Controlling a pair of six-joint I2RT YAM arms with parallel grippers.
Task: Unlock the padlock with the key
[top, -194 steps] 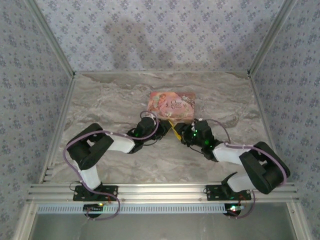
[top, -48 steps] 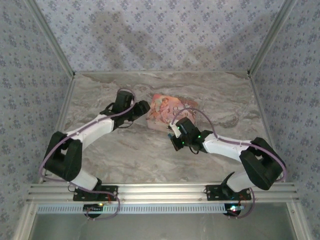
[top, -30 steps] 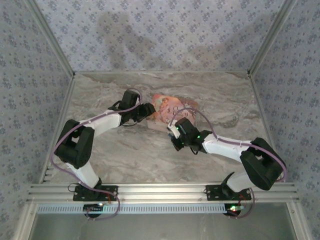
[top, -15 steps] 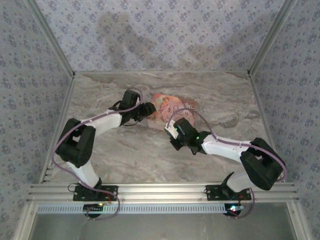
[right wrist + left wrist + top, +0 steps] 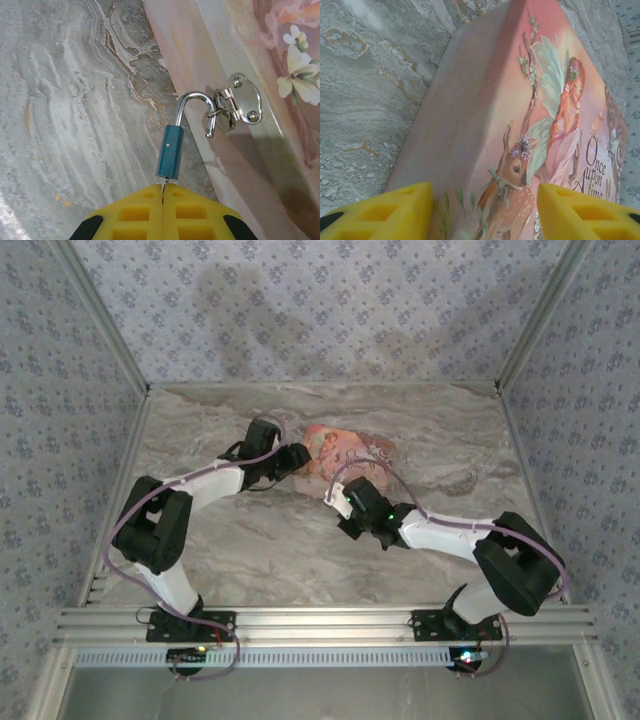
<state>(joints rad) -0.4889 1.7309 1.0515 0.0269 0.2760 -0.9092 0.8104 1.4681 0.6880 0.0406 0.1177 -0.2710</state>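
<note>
While the left end effector (image 5: 485, 210) clamps the pink box (image 5: 470, 100), the right end effector (image 5: 162, 192), pinching the key (image 5: 163, 186) seated in the padlock (image 5: 170, 152) just ahead, should twist gently without side-pull.

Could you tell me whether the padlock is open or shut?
Open: the padlock shows one shackle end free of its teal body, hooked at the silver hasp on the pink box.

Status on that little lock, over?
Left tool astride pink box corner, grip unclear. Right tool shut on key, key in blue padlock. Lock hooked on box clasp. Nothing in the way.
</note>
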